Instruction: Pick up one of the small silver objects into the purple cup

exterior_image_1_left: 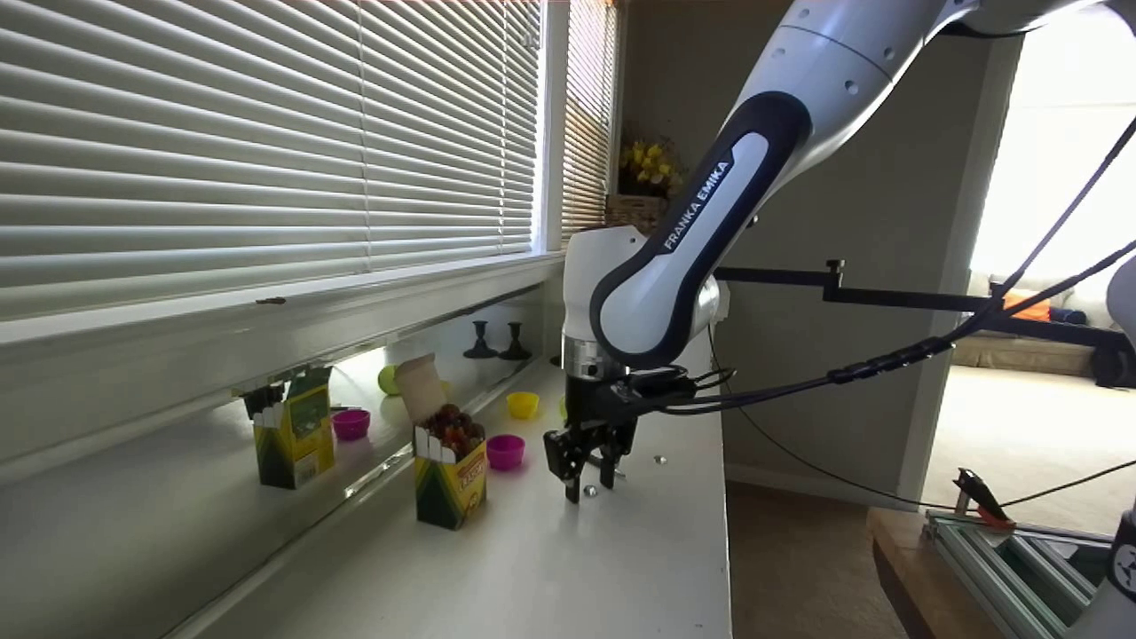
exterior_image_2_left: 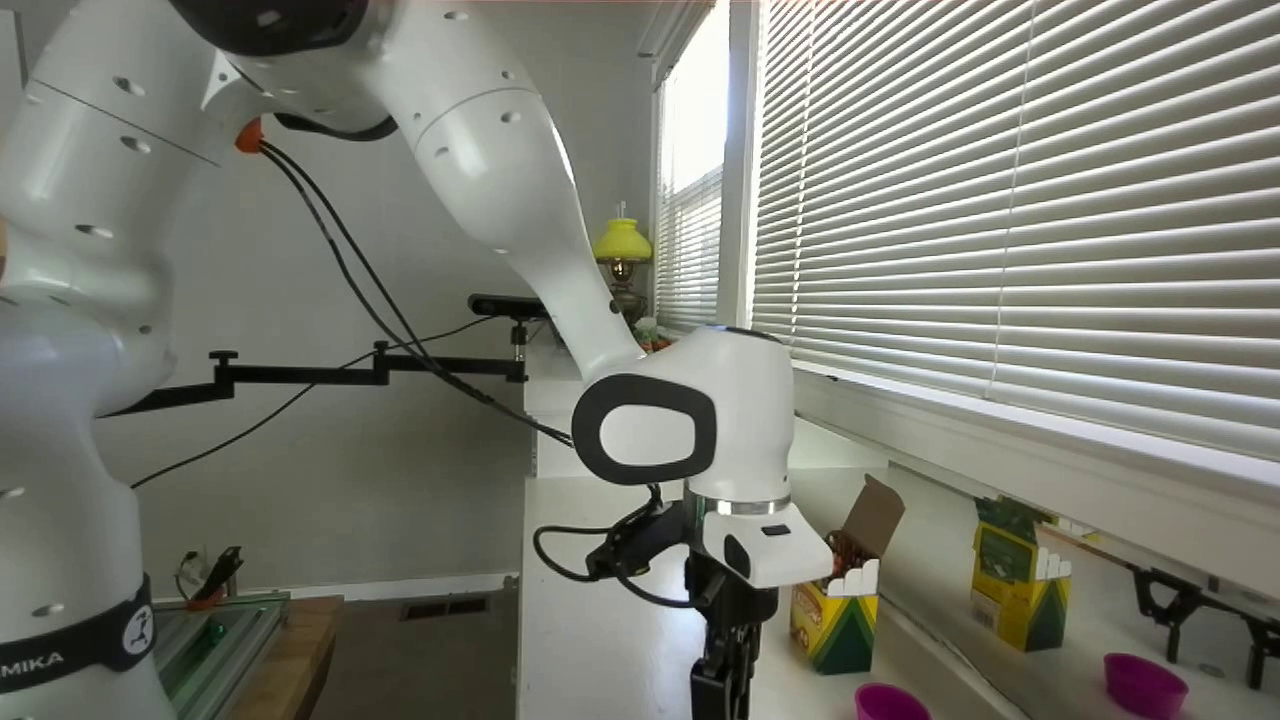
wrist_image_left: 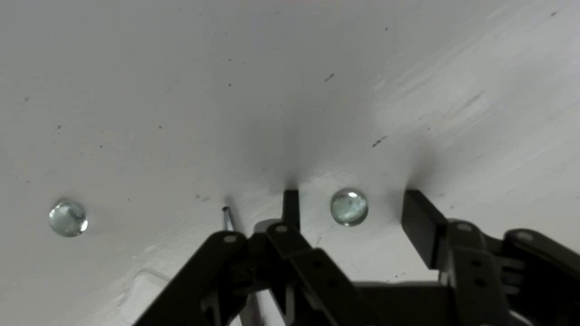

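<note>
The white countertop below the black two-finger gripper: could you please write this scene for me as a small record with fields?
surface: white countertop
gripper: black two-finger gripper, open, low over the countertop
nearest silver object: small round silvery glassy bead, in the gripper's gap, clear space on both sides
second silver object: similar bead, apart, at left in the wrist view
box: open yellow-and-green cardboard box
goal: round magenta-purple plastic cup, upright, near the box
other cup: round yellow plastic cup
task status: neither bead gripped yet

Daylight through blinds [exterior_image_1_left: 266,133], overexposed doorway [exterior_image_1_left: 1029,160], soft shadows [wrist_image_left: 423,165] by fingers [wrist_image_left: 419,226]
</note>
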Controlling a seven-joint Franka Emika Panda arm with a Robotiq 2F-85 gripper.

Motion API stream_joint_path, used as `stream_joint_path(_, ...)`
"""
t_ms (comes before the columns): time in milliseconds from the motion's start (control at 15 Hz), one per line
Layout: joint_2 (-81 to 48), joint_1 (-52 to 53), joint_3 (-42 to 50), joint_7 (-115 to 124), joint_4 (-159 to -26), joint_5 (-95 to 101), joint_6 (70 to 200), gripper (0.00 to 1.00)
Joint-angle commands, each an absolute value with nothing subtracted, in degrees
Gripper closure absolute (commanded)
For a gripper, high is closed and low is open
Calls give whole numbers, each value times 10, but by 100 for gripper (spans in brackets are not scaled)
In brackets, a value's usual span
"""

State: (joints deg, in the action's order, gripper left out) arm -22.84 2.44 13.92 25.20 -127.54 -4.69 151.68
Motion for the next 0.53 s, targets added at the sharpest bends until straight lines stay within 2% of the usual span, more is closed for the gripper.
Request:
stream_joint_path(0,-221,32,147,284,-1273,-18,1495,65)
stream_joint_path(200,-219,32,146,282,-1270,-20,1496,81)
stream_joint_path(467,-221,32,146,282,-1268,-20,1494,76)
